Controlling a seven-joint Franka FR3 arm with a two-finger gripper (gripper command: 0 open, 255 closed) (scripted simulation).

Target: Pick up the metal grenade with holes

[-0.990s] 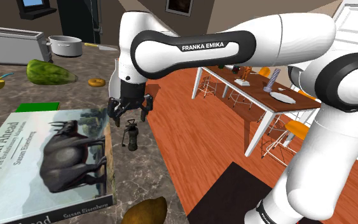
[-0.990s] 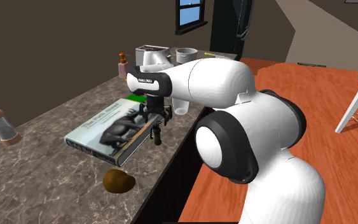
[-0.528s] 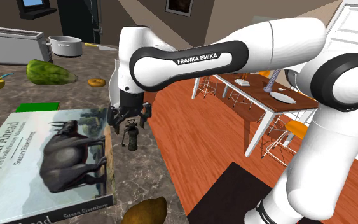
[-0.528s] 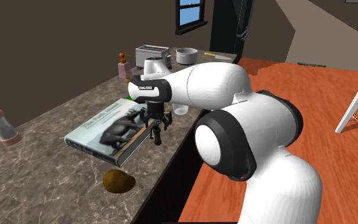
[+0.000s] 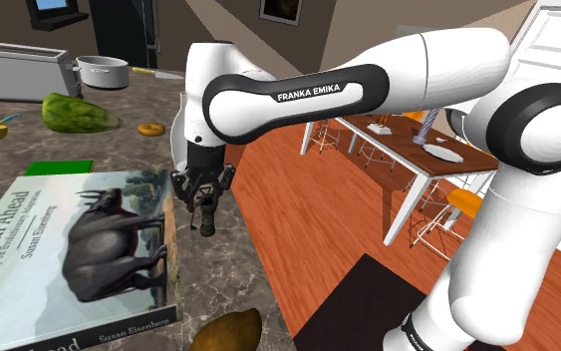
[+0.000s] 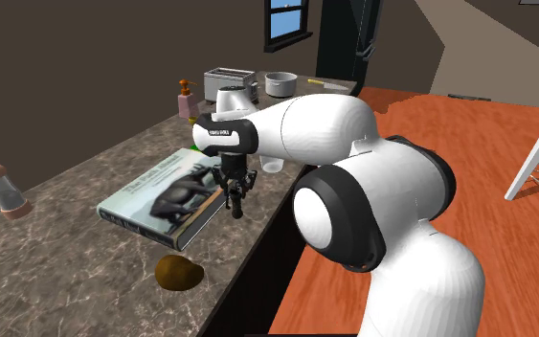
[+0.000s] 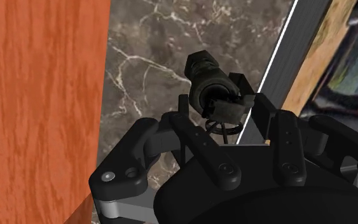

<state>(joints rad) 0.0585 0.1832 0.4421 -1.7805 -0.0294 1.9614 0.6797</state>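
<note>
Item: dark grenade (image 7: 210, 83), upright on surface (image 5: 29, 150); book (image 5: 69, 249) at its 9 o'clock in shoulder view. Hand (image 5: 204, 191): grasping grenade's top. Handling: judge grip firm, lift straight up, clear of book.

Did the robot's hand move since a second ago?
Yes. In the shoulder view the gripper has dropped lower beside the book, and its jaws have closed onto the grenade.
</note>
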